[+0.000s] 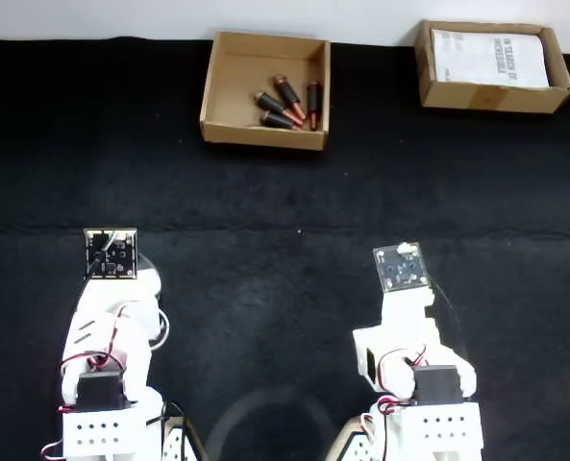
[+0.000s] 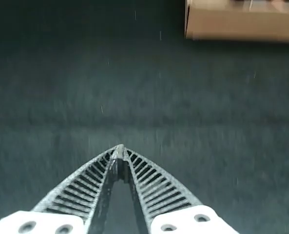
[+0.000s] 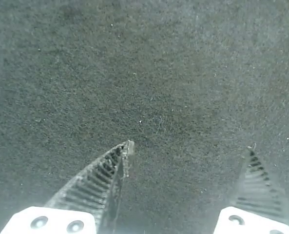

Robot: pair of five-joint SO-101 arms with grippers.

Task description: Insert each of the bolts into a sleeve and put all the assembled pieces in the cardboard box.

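From the high view, you had what looked like four assembled pieces [image 1: 286, 104], dark sleeves with coppery bolt ends, lying loosely together against the right-hand wall inside the cardboard box [image 1: 222, 91] at the far edge of the tabletop [image 1: 285, 192]. A second box [image 1: 486, 96] holding a printed sheet stood off to its right. The left arm [image 1: 107, 327] and right arm [image 1: 409, 336] both sat at the near edge, well apart from the box.

You would likely have found the pieces light, rigid and smooth, and prone to rolling. A pinch across the middle of a sleeve looked safest.

In the left wrist view, your left end effector [image 2: 120, 148] was closed tip to tip on nothing, with the cardboard box [image 2: 241, 24] far ahead.

In the right wrist view, your right end effector [image 3: 190, 146] was spread wide and empty over bare cloth.
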